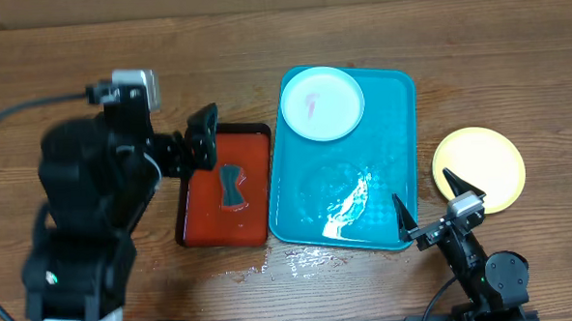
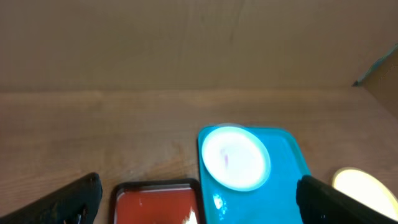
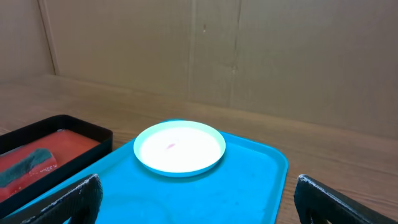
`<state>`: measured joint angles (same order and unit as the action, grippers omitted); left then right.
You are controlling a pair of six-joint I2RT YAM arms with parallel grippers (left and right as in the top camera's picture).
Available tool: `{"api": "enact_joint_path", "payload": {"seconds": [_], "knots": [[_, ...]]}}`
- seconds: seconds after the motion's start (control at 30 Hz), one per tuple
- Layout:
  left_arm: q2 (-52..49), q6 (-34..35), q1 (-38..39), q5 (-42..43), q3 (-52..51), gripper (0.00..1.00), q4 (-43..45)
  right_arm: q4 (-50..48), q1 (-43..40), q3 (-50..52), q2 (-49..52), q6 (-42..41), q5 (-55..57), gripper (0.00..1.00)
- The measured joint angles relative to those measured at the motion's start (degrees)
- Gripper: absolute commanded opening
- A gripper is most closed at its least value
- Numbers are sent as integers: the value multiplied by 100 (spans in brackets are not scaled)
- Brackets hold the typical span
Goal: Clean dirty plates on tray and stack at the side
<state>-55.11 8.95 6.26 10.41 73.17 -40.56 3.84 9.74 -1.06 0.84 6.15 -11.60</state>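
Smeared plate (image 1: 322, 103) is sitting in the tray's (image 1: 392, 146) upper half.
Left gripper (image 1: 212, 138) is hanging level with it, leftward; right gripper (image 1: 421, 186) is waiting below-right, about equally near. Both are spread wide, holding nothing.

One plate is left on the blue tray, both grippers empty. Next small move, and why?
Probably lower the left gripper onto the dark sponge in the red tray and close on it. The mint plate on the teal tray shows a pink smear, so it needs wiping; that gripper is open and nearest the sponge.
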Motion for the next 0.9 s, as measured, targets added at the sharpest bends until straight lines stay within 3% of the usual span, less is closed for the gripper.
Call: {"api": "enact_joint_path", "payload": {"seconds": [0.3, 0.63, 0.9], "knots": [[2011, -520, -68, -35, -2693, 100, 1757, 4, 0, 0, 0, 0, -2, 100], [4334, -885, -509, -4, -4688, 100, 2538, 4, 0, 0, 0, 0, 0, 100], [5394, -918, -713, 343, -6321, 100, 3587, -2, 0, 0, 0, 0, -2, 100]]}}
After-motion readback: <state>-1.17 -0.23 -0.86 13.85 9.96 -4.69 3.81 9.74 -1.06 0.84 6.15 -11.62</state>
